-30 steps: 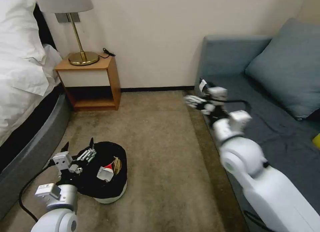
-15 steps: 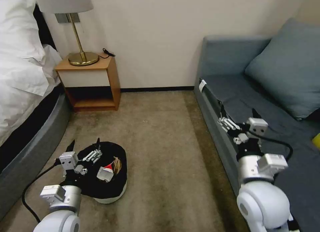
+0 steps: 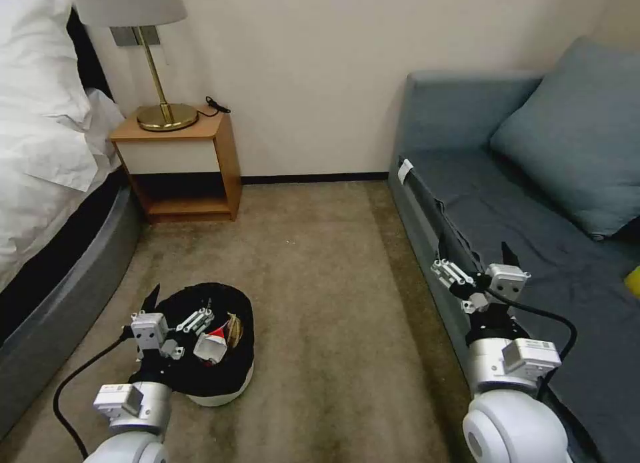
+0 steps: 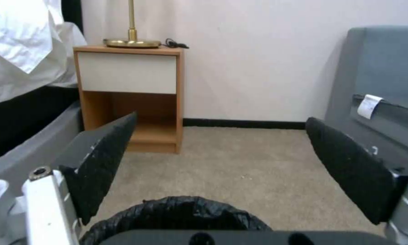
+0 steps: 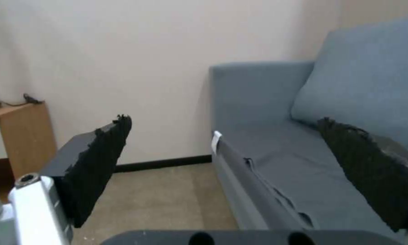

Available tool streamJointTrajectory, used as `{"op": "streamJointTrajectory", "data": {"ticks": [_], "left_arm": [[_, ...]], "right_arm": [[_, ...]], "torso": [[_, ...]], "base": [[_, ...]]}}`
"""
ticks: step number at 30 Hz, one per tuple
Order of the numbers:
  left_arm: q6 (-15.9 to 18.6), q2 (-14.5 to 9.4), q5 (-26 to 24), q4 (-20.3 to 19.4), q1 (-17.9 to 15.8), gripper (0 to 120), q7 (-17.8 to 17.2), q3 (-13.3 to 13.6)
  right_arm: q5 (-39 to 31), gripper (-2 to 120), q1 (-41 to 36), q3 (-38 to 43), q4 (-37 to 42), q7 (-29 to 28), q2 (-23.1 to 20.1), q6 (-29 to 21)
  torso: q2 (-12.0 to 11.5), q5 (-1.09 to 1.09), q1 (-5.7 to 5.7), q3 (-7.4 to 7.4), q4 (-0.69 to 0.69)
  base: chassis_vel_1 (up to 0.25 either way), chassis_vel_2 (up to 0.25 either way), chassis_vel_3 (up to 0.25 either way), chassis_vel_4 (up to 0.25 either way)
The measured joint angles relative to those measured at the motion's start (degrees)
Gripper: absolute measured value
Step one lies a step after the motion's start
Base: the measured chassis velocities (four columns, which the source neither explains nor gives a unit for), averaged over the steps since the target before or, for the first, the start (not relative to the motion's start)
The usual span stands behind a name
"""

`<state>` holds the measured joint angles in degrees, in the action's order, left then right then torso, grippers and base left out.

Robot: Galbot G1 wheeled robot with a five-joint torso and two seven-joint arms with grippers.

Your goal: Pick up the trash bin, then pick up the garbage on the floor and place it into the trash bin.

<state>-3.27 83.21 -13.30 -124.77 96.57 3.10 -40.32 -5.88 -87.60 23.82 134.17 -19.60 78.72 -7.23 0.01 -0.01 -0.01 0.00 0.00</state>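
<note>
The bin [image 3: 213, 363] is set on the carpet [image 3: 320, 303] with litter [image 3: 217, 340] inside. Above its rim the left gripper [image 3: 183, 303] is held wide and empty, apparently released. The right gripper [image 3: 473, 263] is parked by the sofa [image 3: 533, 203], also spread wide.

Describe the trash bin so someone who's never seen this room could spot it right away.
Start at the bed on the robot's left, with the wooden nightstand beside it. On the carpet in front of them sits the trash bin, just beyond the open left gripper. It is the low, round white tub lined with a crinkly black bag, with a red-and-white packet inside.
</note>
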Motion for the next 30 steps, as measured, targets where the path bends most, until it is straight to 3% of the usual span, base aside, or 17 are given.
{"op": "streamJointTrajectory", "data": {"ticks": [30], "left_arm": [[-0.15,-0.06,-0.64,0.08,0.43,100,-0.10,-0.11]], "right_arm": [[0.39,100,-0.07,-0.85,-0.65,0.43,0.34,0.28]], "torso": [[-0.01,0.00,0.00,0.00,0.00]], "base": [[0.000,0.000,0.000,0.000]]}}
